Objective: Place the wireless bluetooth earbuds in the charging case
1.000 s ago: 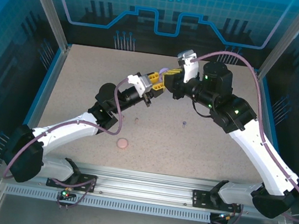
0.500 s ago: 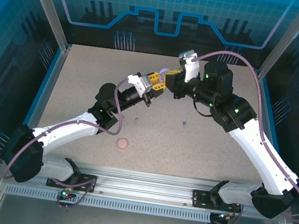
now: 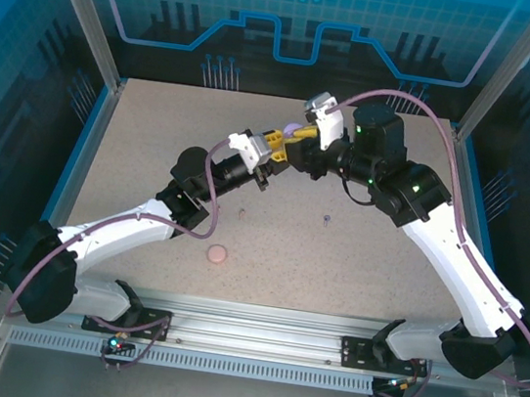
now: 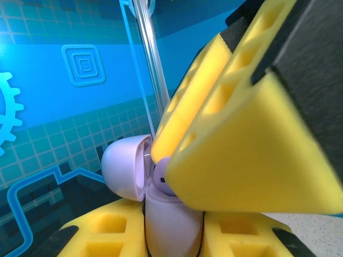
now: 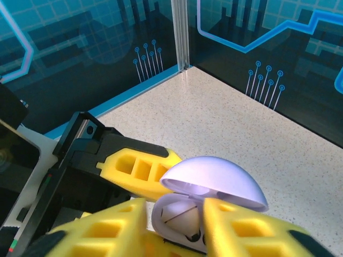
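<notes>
1. Left claw (image 3: pixel 274 145): clenched on the lower half of the lilac case (image 5: pixel 179 214). It holds the case in the air above the far half of the surface (image 3: pixel 383 274), about midway between the left and right edges.
2. Lilac case: the lid (image 5: pixel 214 179) is hinged open and stands clear of the lower half.
3. Right claw (image 5: pixel 176 233): released. Its yellow fingers (image 5: pixel 244 227) stand parted, with their tips at the open mouth of the case, facing the left claw.
4. A lilac earbud (image 4: pixel 161 174) sits in the mouth of the case, just beside the right claw's fingertips. Whether they touch it cannot be told.
5. Two small earbuds lie on the surface, well apart and about midway between the near and far edges. One (image 3: pixel 242 214) lies toward the left edge and the other (image 3: pixel 326 219) toward the right.
6. A pink case (image 3: pixel 219 253) lies on the surface near the left one of these, toward the near edge.
</notes>
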